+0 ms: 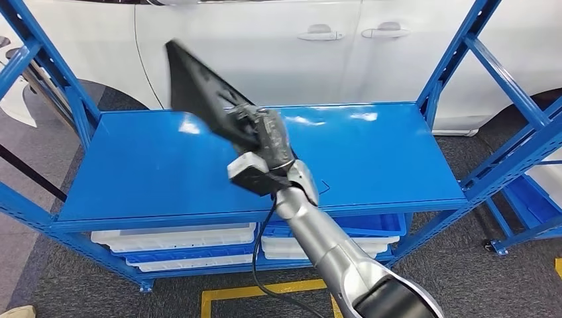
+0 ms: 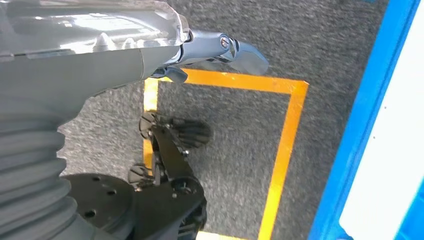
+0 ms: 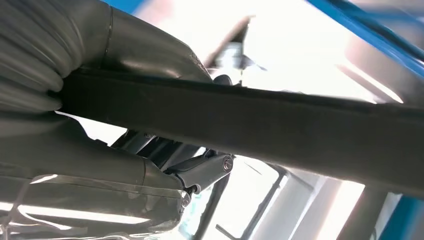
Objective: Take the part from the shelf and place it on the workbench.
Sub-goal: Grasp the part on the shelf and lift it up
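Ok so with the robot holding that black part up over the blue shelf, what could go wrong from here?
1. The right hand holds the black part near one end, so its long free end could lever it loose or twist it in the fingers.
2. That raised end points toward the white car just behind the blue shelf; a swing might scrape the door.
3. Turning away, the part could catch a blue upright.

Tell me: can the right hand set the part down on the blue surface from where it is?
Probably yes. The right hand grips the black part above the blue surface, and nothing lies beneath it. The left hand hangs by the floor, out of the way.
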Motion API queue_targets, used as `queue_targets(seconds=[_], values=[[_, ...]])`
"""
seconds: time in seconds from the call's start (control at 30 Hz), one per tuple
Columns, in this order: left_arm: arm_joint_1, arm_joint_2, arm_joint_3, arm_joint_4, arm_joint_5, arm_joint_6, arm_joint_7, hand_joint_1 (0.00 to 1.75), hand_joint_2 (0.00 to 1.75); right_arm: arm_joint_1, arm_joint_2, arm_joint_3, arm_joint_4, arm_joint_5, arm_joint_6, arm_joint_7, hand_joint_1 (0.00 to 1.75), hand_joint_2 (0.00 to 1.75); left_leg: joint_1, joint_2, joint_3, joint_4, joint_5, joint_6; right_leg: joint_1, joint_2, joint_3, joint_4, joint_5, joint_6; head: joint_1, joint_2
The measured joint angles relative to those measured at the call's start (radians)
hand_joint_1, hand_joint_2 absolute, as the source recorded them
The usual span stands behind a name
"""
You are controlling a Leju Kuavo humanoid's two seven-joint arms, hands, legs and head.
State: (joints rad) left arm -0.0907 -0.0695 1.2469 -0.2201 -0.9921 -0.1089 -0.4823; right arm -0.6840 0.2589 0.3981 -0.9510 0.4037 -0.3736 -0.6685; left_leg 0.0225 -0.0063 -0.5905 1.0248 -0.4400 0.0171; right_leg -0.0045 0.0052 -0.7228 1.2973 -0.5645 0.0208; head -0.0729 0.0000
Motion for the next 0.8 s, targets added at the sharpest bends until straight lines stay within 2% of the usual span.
queue_targets(seconds=[0.03, 0.1, 0.13, 0.17, 0.23, 0.3, 0.37, 0.43, 0.47, 0.5, 0.53, 0.63, 0.67, 0.7, 0.77, 0.8], values=[[0.001, 0.0, 0.0, 0.0, 0.001, -0.005, -0.007, 0.0, 1.75, 0.034, -0.022, -0.009, -0.114, -0.083, 0.051, -0.007, 1.75, 1.75, -0.002, -0.002, 0.0, 0.0, 0.0, 0.0, 0.001, 0.0, 0.018, -0.036, 0.023, -0.004, 0.0, 0.0], [0.001, -0.002, 0.0, 0.0, 0.003, -0.01, -0.016, 0.0, 1.75, 0.084, -0.055, -0.016, -0.309, -0.213, 0.139, -0.013, 1.75, 1.75, -0.007, -0.004, -0.002, 0.0, 0.001, -0.001, 0.007, -0.001, 0.083, -0.17, 0.08, -0.021, 0.0, 0.0], [-0.001, -0.002, 0.0, 0.0, 0.005, -0.01, -0.018, 0.0, 1.75, 0.101, -0.069, -0.018, -0.404, -0.268, 0.182, -0.016, 1.75, 1.75, -0.01, -0.003, -0.004, 0.001, 0.002, -0.003, 0.01, -0.004, 0.109, -0.225, 0.101, -0.026, 0.0, 0.0], [-0.002, -0.003, 0.001, 0.001, 0.008, -0.01, -0.02, 0.0, 1.75, 0.115, -0.082, -0.018, -0.492, -0.318, 0.225, -0.021, 1.75, 1.75, -0.013, -0.001, -0.005, 0.002, 0.003, -0.006, 0.013, -0.006, 0.124, -0.258, 0.112, -0.03, 0.0, 0.0], [-0.005, -0.003, 0.002, 0.001, 0.014, -0.006, -0.022, 0.0, 1.75, 0.145, -0.11, -0.018, -0.658, -0.415, 0.32, -0.029, 1.75, 1.75, -0.014, 0.0, -0.007, 0.002, 0.007, -0.014, 0.014, -0.009, 0.127, -0.27, 0.119, -0.03, 0.0, 0.0], [-0.005, -0.003, 0.003, 0.001, 0.02, 0.002, -0.025, 0.0, 1.75, 0.174, -0.13, -0.017, -0.786, -0.501, 0.41, -0.027, 1.75, 1.75, -0.013, 0.0, -0.01, 0.008, -0.004, -0.023, 0.009, -0.011, 0.127, -0.279, 0.127, -0.037, 0.0, 0.0], [-0.004, -0.002, 0.004, 0.001, 0.027, 0.011, -0.028, 0.0, 1.75, 0.199, -0.142, -0.012, -0.874, -0.575, 0.492, -0.012, 1.75, 1.75, -0.012, 0.001, -0.033, 0.073, -0.06, -0.032, 0.002, -0.014, 0.125, -0.288, 0.136, -0.047, 0.0, 0.0], [-0.003, -0.002, 0.007, 0.001, 0.031, 0.018, -0.029, 0.0, 1.75, 0.223, -0.152, -0.005, -0.924, -0.641, 0.561, 0.011, 1.75, 1.75, -0.009, 0.001, -0.075, 0.199, -0.137, -0.04, 0.003, -0.015, 0.116, -0.288, 0.142, -0.052, 0.0, 0.0], [-0.002, -0.002, 0.008, 0.001, 0.031, 0.02, -0.029, 0.0, 1.75, 0.234, -0.156, -0.001, -0.937, -0.667, 0.586, 0.022, 1.75, 1.75, -0.008, 0.001, -0.089, 0.249, -0.159, -0.044, 0.003, -0.015, 0.111, -0.286, 0.146, -0.052, 0.0, 0.0], [-0.002, -0.001, 0.009, 0.001, 0.032, 0.022, -0.029, 0.0, 1.75, 0.243, -0.161, 0.004, -0.946, -0.69, 0.607, 0.033, 1.75, 1.75, -0.008, 0.001, -0.089, 0.269, -0.164, -0.046, 0.003, -0.015, 0.104, -0.284, 0.149, -0.051, 0.0, 0.0], [-0.002, 0.0, 0.01, 0.001, 0.032, 0.024, -0.028, 0.0, 1.75, 0.249, -0.165, 0.007, -0.953, -0.705, 0.62, 0.041, 1.75, 1.75, -0.008, 0.001, -0.07, 0.25, -0.152, -0.046, 0.003, -0.015, 0.098, -0.281, 0.153, -0.05, 0.0, 0.0], [-0.004, 0.004, 0.011, 0.001, 0.032, 0.025, -0.028, 0.0, 1.75, 0.258, -0.175, 0.013, -0.972, -0.726, 0.639, 0.049, 1.75, 1.75, -0.01, 0.001, 0.045, 0.057, -0.086, -0.038, 0.004, -0.014, 0.08, -0.268, 0.162, -0.039, 0.0, 0.0], [-0.004, 0.006, 0.011, 0.001, 0.031, 0.025, -0.027, 0.0, 1.75, 0.259, -0.177, 0.014, -0.978, -0.728, 0.642, 0.049, 1.75, 1.75, -0.012, 0.0, 0.067, 0.014, -0.075, -0.033, 0.006, -0.015, 0.076, -0.265, 0.166, -0.034, 0.0, 0.0], [-0.004, 0.007, 0.011, 0.001, 0.031, 0.025, -0.026, 0.0, 1.75, 0.259, -0.179, 0.015, -0.982, -0.729, 0.643, 0.049, 1.75, 1.75, -0.015, -0.001, 0.074, -0.005, -0.072, -0.027, 0.006, -0.015, 0.074, -0.264, 0.171, -0.028, 0.0, 0.0], [-0.002, 0.007, 0.012, 0.001, 0.031, 0.025, -0.026, 0.0, 1.75, 0.261, -0.183, 0.015, -0.987, -0.729, 0.643, 0.049, 1.75, 1.75, -0.017, -0.001, 0.067, -0.005, -0.057, -0.016, 0.007, -0.015, 0.072, -0.267, 0.183, -0.016, 0.0, 0.0], [-0.003, 0.007, 0.012, 0.001, 0.031, 0.025, -0.025, 0.0, 1.75, 0.261, -0.185, 0.015, -0.989, -0.729, 0.643, 0.049, 1.75, 1.75, -0.015, 0.0, 0.062, -0.008, -0.048, -0.01, 0.005, -0.013, 0.067, -0.264, 0.18, -0.011, 0.0, 0.0]])
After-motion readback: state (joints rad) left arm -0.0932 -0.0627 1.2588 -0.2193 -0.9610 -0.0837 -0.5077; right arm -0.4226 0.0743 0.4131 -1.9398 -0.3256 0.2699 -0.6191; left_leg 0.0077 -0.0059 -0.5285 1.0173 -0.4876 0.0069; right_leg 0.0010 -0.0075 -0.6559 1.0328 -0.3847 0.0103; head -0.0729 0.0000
